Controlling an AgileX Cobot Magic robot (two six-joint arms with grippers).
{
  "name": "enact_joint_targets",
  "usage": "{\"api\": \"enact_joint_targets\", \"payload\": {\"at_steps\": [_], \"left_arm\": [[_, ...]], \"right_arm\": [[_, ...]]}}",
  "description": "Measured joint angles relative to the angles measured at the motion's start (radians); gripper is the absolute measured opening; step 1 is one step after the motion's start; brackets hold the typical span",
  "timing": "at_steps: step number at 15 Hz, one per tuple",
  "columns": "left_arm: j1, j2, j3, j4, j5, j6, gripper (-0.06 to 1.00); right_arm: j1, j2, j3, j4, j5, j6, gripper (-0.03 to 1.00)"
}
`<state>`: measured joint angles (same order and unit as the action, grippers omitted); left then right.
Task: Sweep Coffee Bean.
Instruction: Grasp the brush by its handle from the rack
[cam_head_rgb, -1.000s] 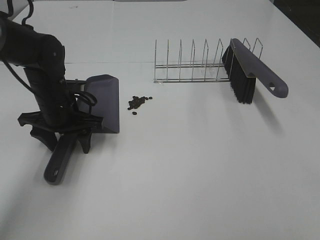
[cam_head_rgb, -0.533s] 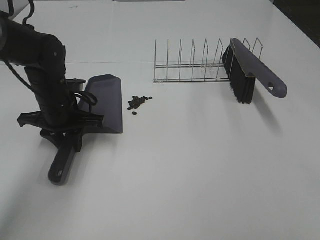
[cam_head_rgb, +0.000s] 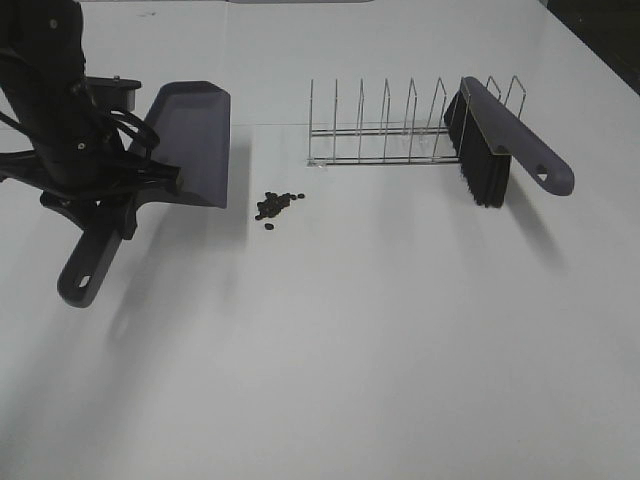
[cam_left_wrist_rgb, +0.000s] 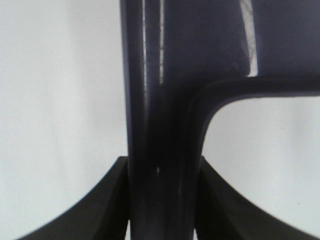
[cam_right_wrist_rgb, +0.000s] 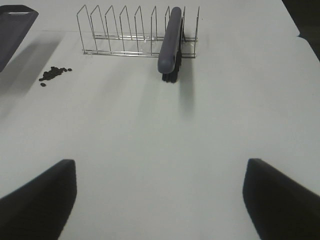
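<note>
Wire rack (cam_head_rgb: 385, 131) on wht table (cam_head_rgb: 400, 350) (rear-ctr).

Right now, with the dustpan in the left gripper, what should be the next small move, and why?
Probably send the right gripper toward the handle of the brush. The left gripper clamps the dustpan, which hangs above the table beside the coffee beans, but the brush leans in the wire rack, untouched, and the right gripper is open with nothing in it.

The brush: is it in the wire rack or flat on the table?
In the wire rack: the brush stands on edge between its end wires, bristles down.
</note>
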<state>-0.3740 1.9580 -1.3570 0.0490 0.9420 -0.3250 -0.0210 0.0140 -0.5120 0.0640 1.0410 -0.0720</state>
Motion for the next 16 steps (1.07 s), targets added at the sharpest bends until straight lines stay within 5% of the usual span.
{"api": "enact_joint_targets", "payload": {"at_steps": [4,8,11,16], "left_arm": [[0.000,-0.012,0.000,0.002,0.015,0.005,0.32],[0.000,-0.012,0.000,0.002,0.017,0.011,0.32],[0.000,-0.012,0.000,0.002,0.017,0.015,0.32],[0.000,-0.012,0.000,0.002,0.017,0.015,0.32]], "right_arm": [[0.000,0.164,-0.009,0.001,-0.270,0.000,0.76],[0.000,0.555,-0.042,0.026,-0.574,0.000,0.76],[0.000,0.921,-0.217,0.030,-0.609,-0.016,0.76],[0.000,1.368,-0.609,0.031,-0.492,-0.033,0.76]]}}
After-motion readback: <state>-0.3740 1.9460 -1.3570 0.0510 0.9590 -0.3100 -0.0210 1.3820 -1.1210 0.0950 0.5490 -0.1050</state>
